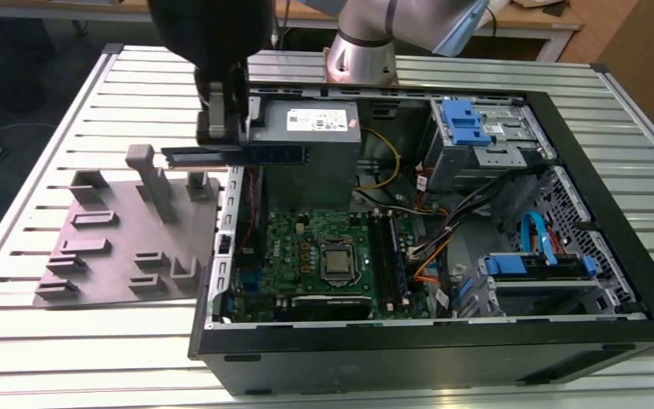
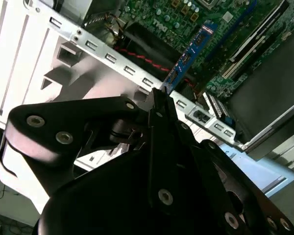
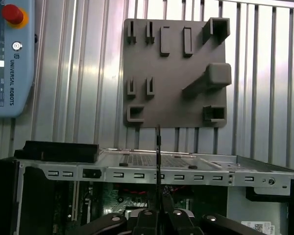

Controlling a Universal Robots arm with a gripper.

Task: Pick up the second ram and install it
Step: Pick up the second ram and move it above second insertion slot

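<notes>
My gripper [image 1: 222, 145] is shut on the second ram [image 1: 270, 155], a thin dark blue-green stick held level above the open computer case's wall on the exterior view's left. In the second wrist view the ram [image 2: 190, 55] juts out from between the fingertips [image 2: 159, 100] over the green motherboard [image 2: 186, 19]. The first wrist view shows the ram [image 3: 158, 152] edge-on as a thin line rising from the gripper [image 3: 158, 203]. The motherboard [image 1: 304, 247] lies on the case floor, with long black slots [image 1: 391, 256] beside the processor socket.
A grey fixture block [image 1: 111, 247] with upright posts sits on the slatted table at the exterior view's left, also seen from above in the first wrist view [image 3: 176, 73]. Inside the case are a power supply [image 1: 310, 128], drive cages [image 1: 480, 128] and cables. A teach pendant [image 3: 10, 58] lies on the table.
</notes>
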